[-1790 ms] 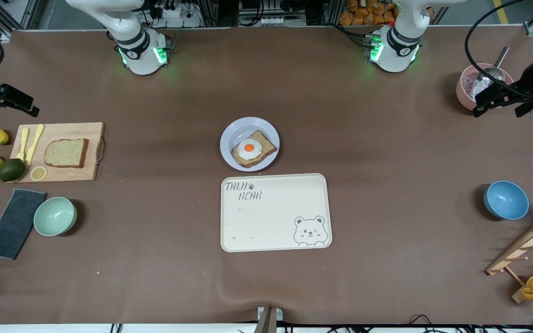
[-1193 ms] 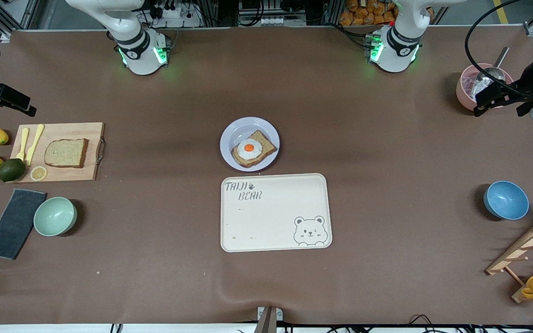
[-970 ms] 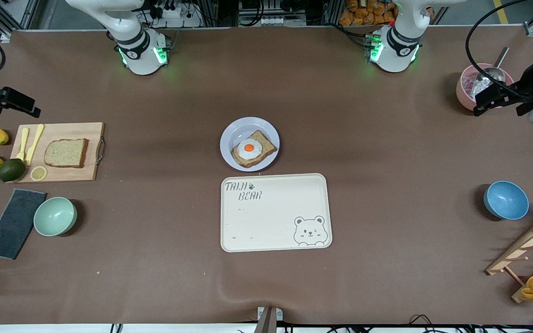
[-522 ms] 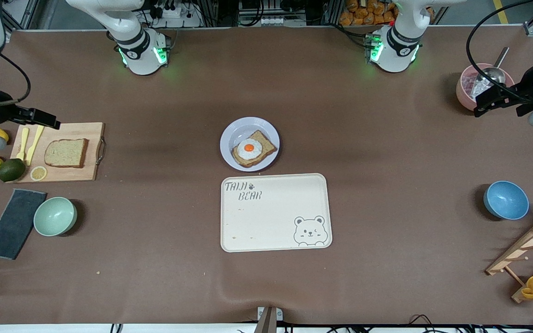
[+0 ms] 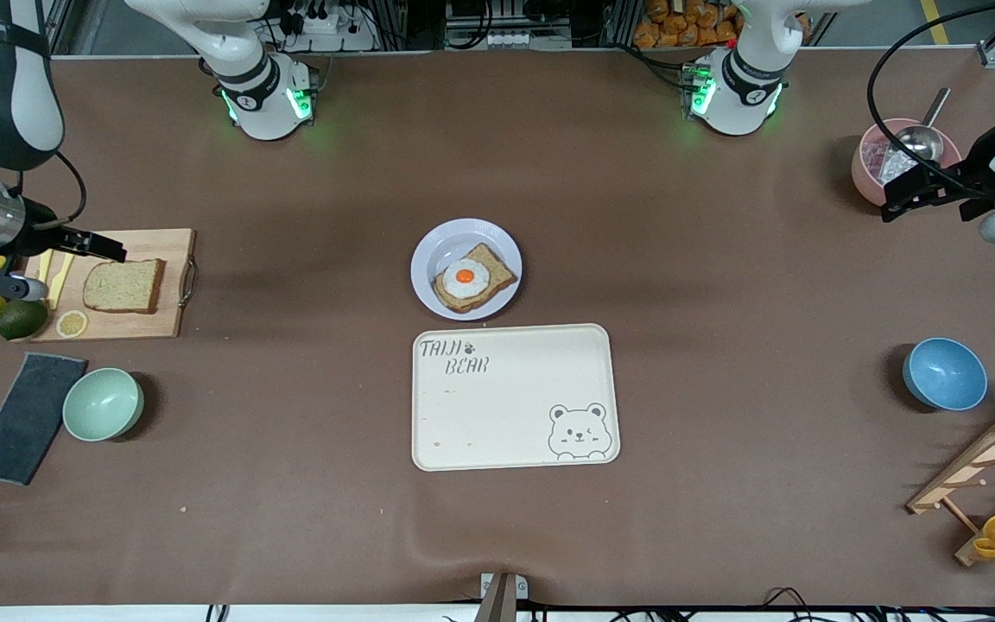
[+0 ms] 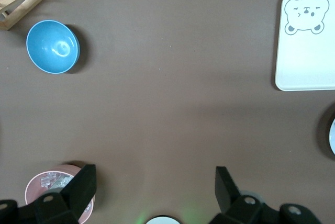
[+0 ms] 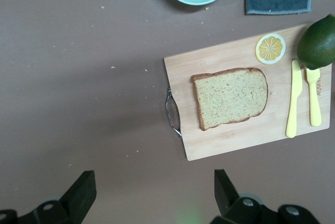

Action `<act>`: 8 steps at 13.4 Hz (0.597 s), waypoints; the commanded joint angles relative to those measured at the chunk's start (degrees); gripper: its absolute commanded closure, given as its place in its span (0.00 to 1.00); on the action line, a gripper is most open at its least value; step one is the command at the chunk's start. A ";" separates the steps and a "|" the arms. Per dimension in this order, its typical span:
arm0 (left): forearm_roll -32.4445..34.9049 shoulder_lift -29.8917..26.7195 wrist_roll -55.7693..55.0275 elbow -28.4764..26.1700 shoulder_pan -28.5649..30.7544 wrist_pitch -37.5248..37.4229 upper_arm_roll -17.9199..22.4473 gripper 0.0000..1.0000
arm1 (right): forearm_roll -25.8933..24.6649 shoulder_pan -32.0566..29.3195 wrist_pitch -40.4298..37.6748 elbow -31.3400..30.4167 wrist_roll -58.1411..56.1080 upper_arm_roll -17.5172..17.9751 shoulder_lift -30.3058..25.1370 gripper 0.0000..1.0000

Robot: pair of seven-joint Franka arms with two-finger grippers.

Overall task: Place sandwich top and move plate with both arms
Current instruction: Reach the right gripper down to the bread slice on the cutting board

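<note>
Both jaws stand wide and empty: your right gripper (image 5: pixel 104 250) hovers over the wooden cutting board (image 5: pixel 174 324), so lower it onto the plain light-brown bread slice (image 5: pixel 123 286), while your left gripper (image 5: pixel 895 194) waits over the pink bowl (image 5: pixel 865 168).

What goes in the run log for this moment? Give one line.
phase: approach | right gripper: open, over cutting board | sandwich top: on board | left gripper: open, waiting by pink bowl | plate: untouched
</note>
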 commanded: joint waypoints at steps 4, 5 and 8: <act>-0.42 0.61 -1.08 1.64 -0.03 -0.69 -0.37 0.00 | -1.15 -8.29 7.69 -6.68 -8.07 0.49 0.88 0.00; -0.51 0.61 -1.08 1.55 0.06 -0.52 -0.37 0.00 | -1.15 -9.53 8.66 -6.68 -10.27 0.50 1.76 0.00; -0.77 0.52 -1.08 1.55 0.32 -0.43 -0.37 0.00 | -1.06 -13.75 11.04 -6.77 -15.46 0.50 4.58 0.00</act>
